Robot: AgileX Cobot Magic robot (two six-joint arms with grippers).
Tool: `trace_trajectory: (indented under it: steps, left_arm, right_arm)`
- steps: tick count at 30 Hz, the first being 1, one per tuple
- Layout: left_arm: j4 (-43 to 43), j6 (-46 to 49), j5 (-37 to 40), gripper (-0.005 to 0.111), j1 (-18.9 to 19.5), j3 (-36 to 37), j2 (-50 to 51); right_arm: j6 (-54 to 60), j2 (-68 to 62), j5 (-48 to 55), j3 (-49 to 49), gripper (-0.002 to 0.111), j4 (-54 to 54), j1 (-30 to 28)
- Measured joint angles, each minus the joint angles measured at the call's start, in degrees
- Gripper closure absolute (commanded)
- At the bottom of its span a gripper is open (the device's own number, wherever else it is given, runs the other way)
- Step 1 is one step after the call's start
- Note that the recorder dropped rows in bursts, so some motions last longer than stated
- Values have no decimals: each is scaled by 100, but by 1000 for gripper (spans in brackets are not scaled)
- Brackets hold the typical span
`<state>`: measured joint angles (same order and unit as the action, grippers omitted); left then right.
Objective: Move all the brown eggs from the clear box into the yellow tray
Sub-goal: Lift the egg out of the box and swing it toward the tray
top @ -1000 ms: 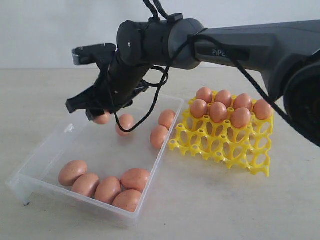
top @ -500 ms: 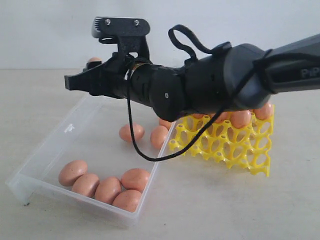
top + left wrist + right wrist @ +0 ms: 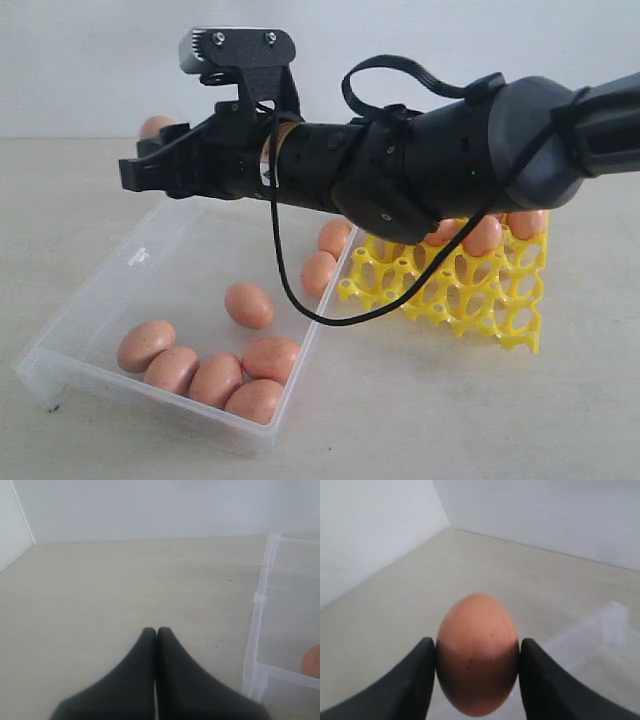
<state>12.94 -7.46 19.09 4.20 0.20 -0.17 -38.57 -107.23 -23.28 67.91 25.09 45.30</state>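
Support: pale beige tabletop (image 3: 430, 420), matt, meeting a plain light wall (image 3: 80, 60) behind | On it, exterior view left: clear box (image 3: 185, 285), shallow, transparent, low-walled | On it, exterior view right: yellow tray (image 3: 470, 300), openwork grid, near corner just beside the box's long wall; contact cannot be told

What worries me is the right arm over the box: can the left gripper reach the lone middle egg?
Probably yes: the left gripper sits beside the open box, the egg lies apart, and the right arm hangs higher.
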Motion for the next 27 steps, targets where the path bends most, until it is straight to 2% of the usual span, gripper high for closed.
trace_trajectory:
  steps: [5,10,14,17,22,25,27]
  left_arm:
    - [0,0,-23,111,0,0,0]
    - [0,0,-23,111,0,0,0]
    - [11,0,-23,111,0,0,0]
    - [11,-10,-23,111,0,0,0]
    - [0,-166,-10,111,0,0,0]
    - [0,-540,1,111,0,0,0]
    - [0,-733,1,111,0,0,0]
  right_arm:
    - [-1161,365,-1045,0,109,1300,-9]
    - [-1302,930,-1181,-34,109,1607,-9]
    - [-1100,1268,-1030,-511,109,1622,-81]
    - [-622,1423,-938,-1179,109,1120,-364]
    - [970,1703,-692,-2282,109,-837,-1223]
    - [1717,1937,-533,-2414,109,-1261,-1863]
    - [1576,2046,-450,-2344,109,-1358,-2384]
